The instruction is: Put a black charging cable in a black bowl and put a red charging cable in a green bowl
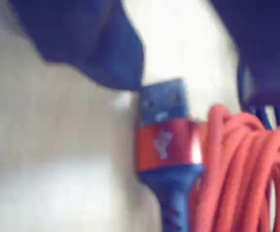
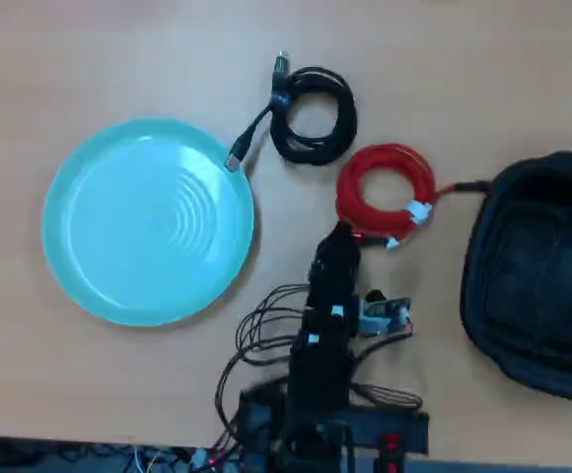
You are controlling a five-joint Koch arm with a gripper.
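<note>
Red charging cable (image 2: 386, 191) is lying coiled on the desk (image 2: 89, 59) between the black charging cable (image 2: 313, 115) and the black bowl (image 2: 537, 271), and we are closing on it. Our fingers (image 2: 340, 236) are hovering at the coil's lower-left edge; the blurred wrist view is showing the plug (image 1: 166, 145) just under them, probably ungripped, though we cannot tell their spread. Next we are needing a firm pinch, then a carry left to the green bowl (image 2: 148, 219).
</note>
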